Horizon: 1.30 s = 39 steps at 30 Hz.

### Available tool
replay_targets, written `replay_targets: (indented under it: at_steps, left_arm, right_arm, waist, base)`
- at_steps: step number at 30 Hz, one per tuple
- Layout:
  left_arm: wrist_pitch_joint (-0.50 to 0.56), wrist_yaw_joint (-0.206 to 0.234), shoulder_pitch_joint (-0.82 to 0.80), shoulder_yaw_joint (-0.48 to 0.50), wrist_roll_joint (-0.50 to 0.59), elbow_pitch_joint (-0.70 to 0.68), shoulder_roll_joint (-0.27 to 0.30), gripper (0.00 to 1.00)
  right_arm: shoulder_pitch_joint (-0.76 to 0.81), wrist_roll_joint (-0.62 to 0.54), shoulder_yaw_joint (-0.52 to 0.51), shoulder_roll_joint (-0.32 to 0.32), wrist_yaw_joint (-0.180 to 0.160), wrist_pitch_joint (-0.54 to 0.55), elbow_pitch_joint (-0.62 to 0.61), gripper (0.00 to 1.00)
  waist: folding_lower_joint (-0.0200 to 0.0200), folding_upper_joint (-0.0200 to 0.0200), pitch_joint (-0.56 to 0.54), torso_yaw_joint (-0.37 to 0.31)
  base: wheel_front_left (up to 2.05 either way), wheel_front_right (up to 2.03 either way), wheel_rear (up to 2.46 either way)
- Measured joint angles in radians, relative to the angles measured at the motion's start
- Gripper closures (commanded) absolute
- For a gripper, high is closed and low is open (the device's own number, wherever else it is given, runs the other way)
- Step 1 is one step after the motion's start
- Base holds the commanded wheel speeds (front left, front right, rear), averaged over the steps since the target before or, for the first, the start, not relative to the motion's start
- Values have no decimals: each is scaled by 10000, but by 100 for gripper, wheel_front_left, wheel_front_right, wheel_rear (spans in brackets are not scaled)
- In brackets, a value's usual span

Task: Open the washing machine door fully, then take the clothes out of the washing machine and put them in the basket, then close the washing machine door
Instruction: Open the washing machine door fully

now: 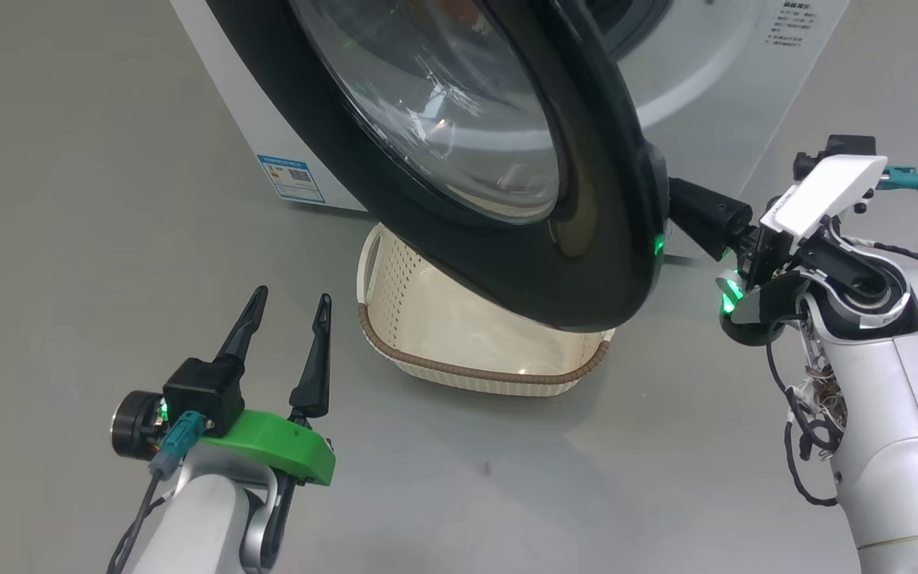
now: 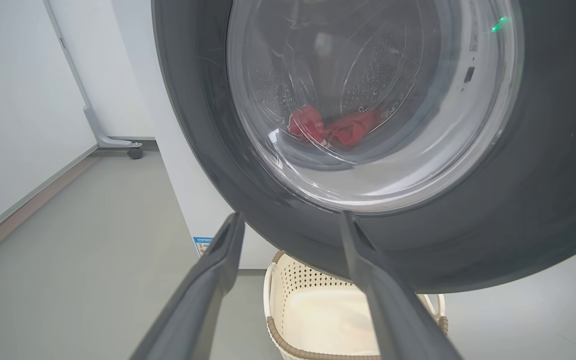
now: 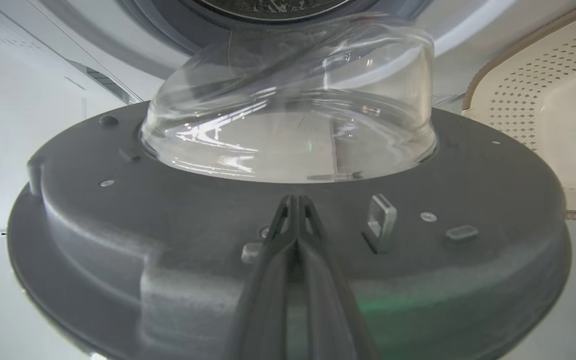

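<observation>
**Door partly open, jersey in the drum**

The washing machine door (image 1: pixel 602 239) stands partly open. Its black rim hangs over the basket (image 1: pixel 395 271), which sits on the floor in front of the washing machine (image 1: pixel 714 88). Through the glass bowl (left wrist view) the red clothes (image 2: pixel 348 127) lie low in the drum. The right gripper (image 3: pixel 295 200) has its jaws pressed together on nothing, tips at the door's inner face, just beside the metal latch (image 3: pixel 380 220). The left gripper (image 1: pixel 292 296) hovers left of the basket, jaws wide and empty, apart from the door.
</observation>
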Motion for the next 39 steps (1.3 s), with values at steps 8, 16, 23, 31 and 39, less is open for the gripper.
replay_targets:
  at_steps: [8,16,23,31,39]
  left_arm:
    - [0,0,27,8,0,69,0,0]
    - [0,-73,58,-157,-2,222,0,0]
    - [0,-88,89,-165,-4,222,2,0]
    - [0,-90,164,-213,-17,219,2,0]
    - [0,-92,172,-242,-92,221,4,0]
  right_arm:
    - [407,111,581,150,184,430,-56,100]
    - [879,293,1246,290,276,686,-134,100]
    - [1043,445,1965,324,276,779,-259,100]
    - [1225,1172,2742,284,276,761,-453,100]
    - [1317,1557,3626,326,290,631,-725,100]
  waist:
    - [0,0,-274,-9]
    - [0,0,-561,19]
    - [0,0,-663,121]
    - [0,0,-692,264]
    - [0,0,-743,395]
  base:
    - [0,0,0]
    - [0,0,0]
    - [0,0,0]
    - [0,0,0]
    - [0,0,0]
